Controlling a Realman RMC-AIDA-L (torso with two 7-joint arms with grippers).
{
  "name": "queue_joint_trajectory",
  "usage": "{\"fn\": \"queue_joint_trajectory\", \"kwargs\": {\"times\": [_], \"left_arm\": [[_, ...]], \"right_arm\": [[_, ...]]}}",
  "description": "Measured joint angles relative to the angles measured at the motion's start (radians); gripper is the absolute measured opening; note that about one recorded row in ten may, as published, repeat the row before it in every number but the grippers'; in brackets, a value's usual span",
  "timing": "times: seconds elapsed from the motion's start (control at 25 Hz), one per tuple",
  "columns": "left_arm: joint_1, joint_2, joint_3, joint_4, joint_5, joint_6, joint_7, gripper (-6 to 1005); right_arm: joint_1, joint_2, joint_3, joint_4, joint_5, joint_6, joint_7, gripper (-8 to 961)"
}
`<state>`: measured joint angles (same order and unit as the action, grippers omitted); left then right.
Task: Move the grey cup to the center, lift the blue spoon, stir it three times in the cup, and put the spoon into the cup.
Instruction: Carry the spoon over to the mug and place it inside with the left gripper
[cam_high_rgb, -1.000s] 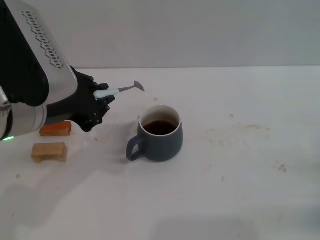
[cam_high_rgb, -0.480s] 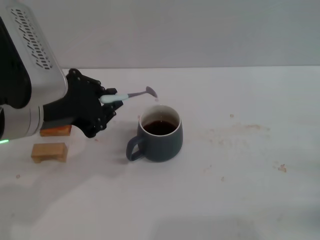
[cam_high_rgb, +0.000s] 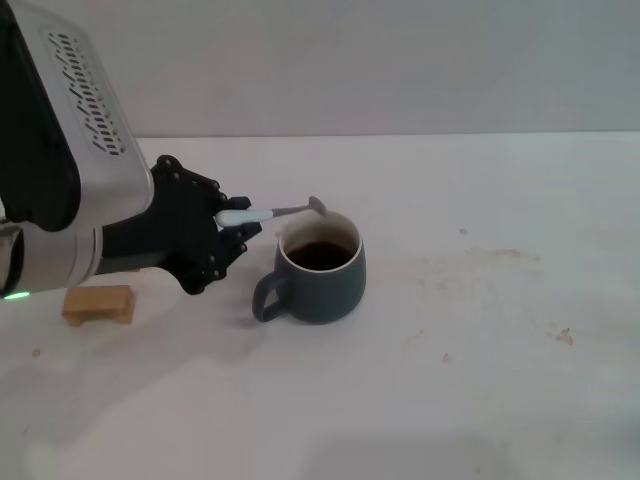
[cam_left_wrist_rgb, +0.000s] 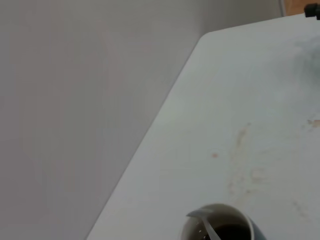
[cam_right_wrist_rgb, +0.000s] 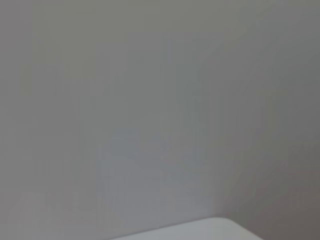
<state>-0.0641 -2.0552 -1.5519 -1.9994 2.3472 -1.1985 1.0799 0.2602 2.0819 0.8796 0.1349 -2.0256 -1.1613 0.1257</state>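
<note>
The grey cup (cam_high_rgb: 318, 268) stands upright near the middle of the white table, handle toward the front left, with dark liquid inside. My left gripper (cam_high_rgb: 232, 222) is shut on the pale-blue handle of the blue spoon (cam_high_rgb: 268, 213), just left of the cup. The spoon lies nearly level, its metal bowl right above the cup's far-left rim. The left wrist view shows the cup's rim (cam_left_wrist_rgb: 220, 222) with the spoon's bowl (cam_left_wrist_rgb: 200, 215) over it. My right gripper is out of view.
A tan wooden block (cam_high_rgb: 98, 303) lies on the table at the left, in front of my left arm. Faint stains mark the table (cam_high_rgb: 480, 265) right of the cup. A grey wall stands behind the table.
My left gripper has moved right with the spoon. The spoon's bowl went from left of the cup to above its rim. The cup has not moved.
</note>
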Motion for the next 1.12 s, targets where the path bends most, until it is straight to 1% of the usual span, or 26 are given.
{"fn": "queue_joint_trajectory", "kwargs": {"times": [0.28,0.52,1.08,1.12], "left_arm": [[-0.006,0.0,0.0,0.02,-0.023,-0.006,0.0,179],[-0.035,0.0,-0.001,0.089,-0.018,-0.005,0.0,179],[-0.083,-0.001,-0.019,0.198,-0.007,0.014,0.02,180],[-0.094,-0.001,-0.022,0.216,-0.007,0.022,0.021,180]], "right_arm": [[-0.004,0.0,0.001,0.0,0.001,-0.017,-0.001,-2],[-0.006,0.0,-0.005,-0.001,0.001,-0.018,-0.002,-2],[-0.009,0.001,-0.008,0.001,-0.003,-0.021,-0.002,-2],[-0.009,0.001,-0.008,0.002,-0.004,-0.021,-0.002,-2]]}}
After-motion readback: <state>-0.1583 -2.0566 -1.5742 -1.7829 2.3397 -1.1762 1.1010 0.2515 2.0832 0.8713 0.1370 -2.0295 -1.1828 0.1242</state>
